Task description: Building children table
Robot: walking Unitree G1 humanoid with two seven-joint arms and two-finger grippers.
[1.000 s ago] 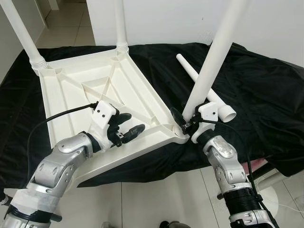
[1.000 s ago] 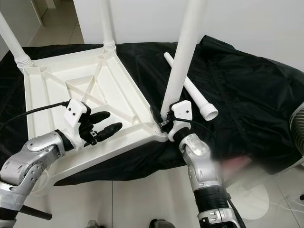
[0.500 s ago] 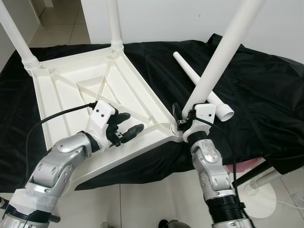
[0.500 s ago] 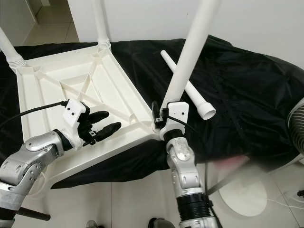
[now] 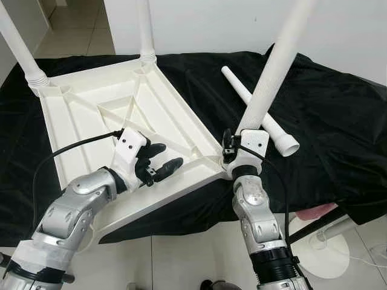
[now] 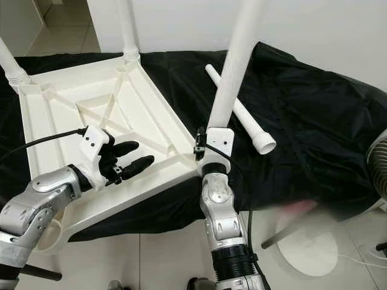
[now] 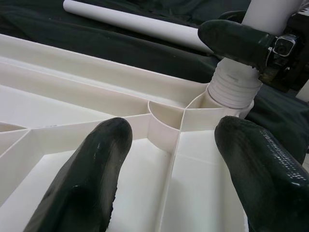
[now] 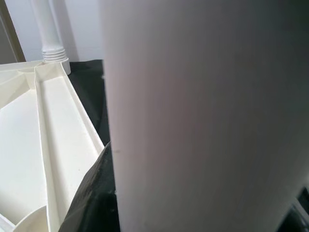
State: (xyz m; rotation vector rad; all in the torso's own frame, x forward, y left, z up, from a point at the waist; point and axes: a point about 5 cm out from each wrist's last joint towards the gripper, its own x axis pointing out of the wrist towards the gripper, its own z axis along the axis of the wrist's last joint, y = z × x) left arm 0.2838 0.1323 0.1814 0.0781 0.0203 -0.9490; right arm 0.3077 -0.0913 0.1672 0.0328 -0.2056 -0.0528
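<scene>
A white children's tabletop (image 5: 91, 112) lies upside down on a black cloth (image 5: 338, 121). Two white legs (image 5: 144, 30) stand in its far corners. A third leg (image 5: 272, 72) stands tilted in the near right corner socket (image 7: 231, 89). My right gripper (image 5: 233, 150) is shut on this leg just above the socket, and one black finger (image 8: 91, 198) shows beside the leg. My left gripper (image 5: 167, 156) is open, its fingers (image 7: 82, 193) spread over the ribbed underside near the front edge and pointing at that socket. A fourth leg (image 5: 257, 109) lies loose on the cloth.
The cloth-covered surface ends close in front of me, with tiled floor (image 5: 181, 260) below. A white round stand base (image 5: 326, 257) sits on the floor at the lower right. A white wall (image 5: 211, 24) rises behind the surface.
My right forearm has swung left and now sits almost under the held leg. The leg leaned further right, then came back more upright. The left gripper has stayed put.
</scene>
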